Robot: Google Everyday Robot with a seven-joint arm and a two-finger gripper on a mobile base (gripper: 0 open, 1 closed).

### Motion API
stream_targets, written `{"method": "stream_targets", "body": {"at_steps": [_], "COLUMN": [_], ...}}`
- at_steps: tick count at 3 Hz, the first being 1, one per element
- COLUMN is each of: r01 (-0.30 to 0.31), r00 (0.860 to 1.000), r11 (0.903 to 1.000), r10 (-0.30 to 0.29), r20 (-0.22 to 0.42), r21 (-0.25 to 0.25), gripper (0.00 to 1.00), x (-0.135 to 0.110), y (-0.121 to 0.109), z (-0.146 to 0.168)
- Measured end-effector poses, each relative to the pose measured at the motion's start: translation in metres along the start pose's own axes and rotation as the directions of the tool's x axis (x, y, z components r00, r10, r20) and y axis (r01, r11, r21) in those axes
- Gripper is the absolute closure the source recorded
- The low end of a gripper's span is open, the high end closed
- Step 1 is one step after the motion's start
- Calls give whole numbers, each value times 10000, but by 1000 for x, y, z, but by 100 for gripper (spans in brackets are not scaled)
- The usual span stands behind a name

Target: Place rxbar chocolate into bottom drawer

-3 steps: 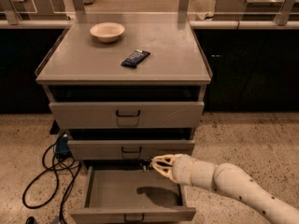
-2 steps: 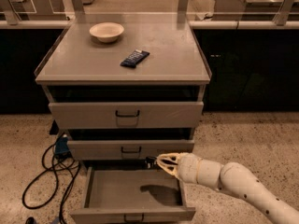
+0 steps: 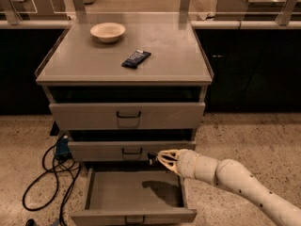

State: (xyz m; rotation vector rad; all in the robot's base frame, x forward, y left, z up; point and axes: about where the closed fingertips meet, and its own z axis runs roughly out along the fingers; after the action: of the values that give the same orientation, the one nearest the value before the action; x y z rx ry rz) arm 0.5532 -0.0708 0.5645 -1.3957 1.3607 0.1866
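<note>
Pincer [image 3: 158,158] clamped on rxbar chocolate [image 3: 151,159], above open bottom drawer [image 3: 106,215]; higher up, dark blue bar [image 3: 136,58], print unreadable, on table [image 3: 176,55].

Tabletop [image 3: 183,62]: 1 pale bowl [image 3: 107,31] back left, 1 dark blue bar [image 3: 136,59] with white print near center, apart from the bowl. Top drawer [image 3: 84,117] and middle drawer [image 3: 99,151] each have 1 dark wire handle. The hand [image 3: 160,158] is just in front of the middle drawer. Black cables [image 3: 44,175] and a blue box [image 3: 61,147] lie on the speckled floor [image 3: 244,135], left.
</note>
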Motion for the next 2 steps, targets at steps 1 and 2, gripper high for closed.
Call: {"method": "stream_targets", "body": {"at_steps": [1,2], "r01": [-683,-1977], "r00": [9968,9780], "r11": [9945,9738], "r10": [647,1882], "r20": [474,899], "r21": [795,1122], "gripper": [100,100], "x": [45,101], "y": [-18,-7], "z": [26,58]}}
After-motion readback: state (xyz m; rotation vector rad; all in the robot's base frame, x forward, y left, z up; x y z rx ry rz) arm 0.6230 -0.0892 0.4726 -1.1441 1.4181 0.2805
